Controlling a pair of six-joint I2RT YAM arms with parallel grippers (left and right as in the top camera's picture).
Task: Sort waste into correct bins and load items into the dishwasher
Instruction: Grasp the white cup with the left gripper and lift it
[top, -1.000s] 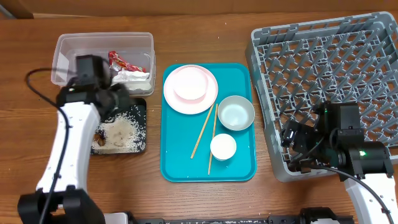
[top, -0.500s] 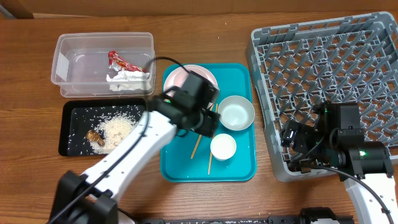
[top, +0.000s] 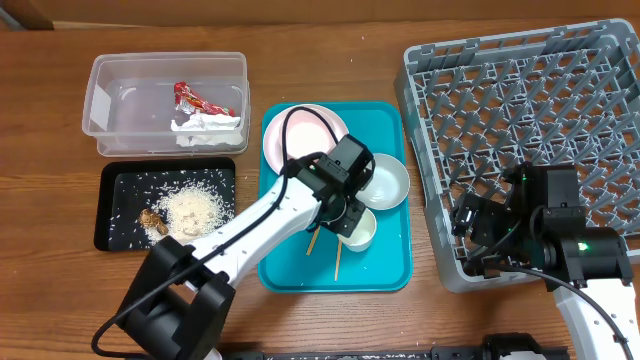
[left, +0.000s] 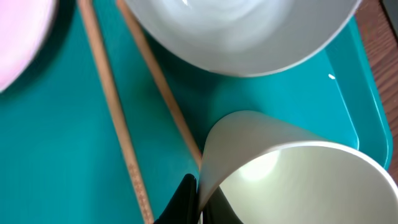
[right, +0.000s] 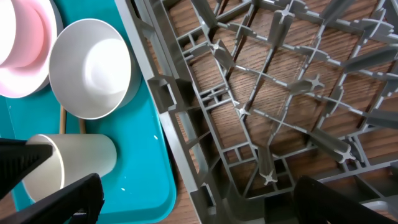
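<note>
My left gripper (top: 347, 208) (left: 198, 200) is shut on the rim of the small white cup (top: 360, 232) (left: 292, 180) (right: 68, 165), one finger inside and one outside; the cup is tilted on the teal tray (top: 290, 265). A white bowl (top: 388, 180) (left: 236, 31) (right: 90, 68) sits just beyond it. Two chopsticks (top: 337, 262) (left: 112, 106) lie beside the cup. The pale plate (top: 300, 135) (right: 22, 37) is partly under my left arm. My right gripper (top: 478, 238) (right: 199, 205) stands open over the front left corner of the grey dish rack (top: 530, 120) (right: 280, 93), holding nothing.
The clear tub (top: 120, 100) at back left holds a red wrapper (top: 195, 100) and a white tissue (top: 207, 125). In front of it the black tray (top: 115, 205) carries rice grains (top: 195, 207) and a brown scrap (top: 152, 217).
My left arm swung from over the bins to the teal tray and its jaws closed on the cup's rim, tipping the cup. The right arm stayed still.
</note>
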